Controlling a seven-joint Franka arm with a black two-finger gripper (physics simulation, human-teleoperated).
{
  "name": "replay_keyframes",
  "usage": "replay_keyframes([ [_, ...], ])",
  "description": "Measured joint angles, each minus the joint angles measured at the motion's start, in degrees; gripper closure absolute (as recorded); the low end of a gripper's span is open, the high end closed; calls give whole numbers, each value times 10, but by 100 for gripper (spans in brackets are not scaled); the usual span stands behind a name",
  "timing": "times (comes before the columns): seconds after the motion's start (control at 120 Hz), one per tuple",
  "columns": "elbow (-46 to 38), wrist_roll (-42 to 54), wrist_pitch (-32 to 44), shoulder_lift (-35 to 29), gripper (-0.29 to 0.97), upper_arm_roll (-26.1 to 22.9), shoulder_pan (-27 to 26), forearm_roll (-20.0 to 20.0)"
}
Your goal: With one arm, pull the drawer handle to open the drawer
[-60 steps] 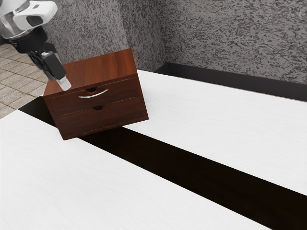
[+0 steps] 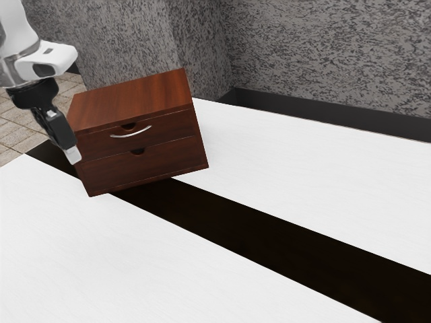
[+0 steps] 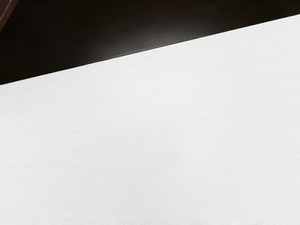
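Observation:
A dark red-brown wooden cabinet (image 2: 128, 97) stands at the back left of the table, with two drawer fronts facing the front. The upper drawer (image 2: 161, 131) carries a curved silver handle (image 2: 131, 132) and sits flush with the cabinet. The lower drawer front (image 2: 145, 165) has a small notch at its top edge. My gripper (image 2: 71, 155) hangs at the cabinet's left edge in the exterior view, level with the drawers and well left of the handle, touching nothing that I can see. A sliver of the cabinet (image 3: 3, 11) shows in the wrist view.
The table is white (image 2: 303, 175) with a wide black strip (image 2: 269, 242) running diagonally from under the cabinet to the front right. The wrist view shows the white surface (image 3: 164, 150) and the black strip (image 3: 117, 28). A speckled grey wall (image 2: 323, 47) stands behind.
My hand has moved down and toward the exterior view's left, from in front of the cabinet's top left corner to beside its left edge. The cabinet and drawers have not moved.

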Motion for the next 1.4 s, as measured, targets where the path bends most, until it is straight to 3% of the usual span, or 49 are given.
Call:
replay_keyframes([
  [0.117, -47, 7, 50, -28, 0, -10, 1, 30],
  [0.258, -75, 17, 93, -48, 0, -20, 49, 41],
  [0.642, -153, 46, 218, -68, 0, -41, 49, 148],
  [1.3, -185, 93, 346, -75, 0, 16, 46, 231],
  [1.4, -184, 101, 359, -70, 0, 44, 25, 234],
])
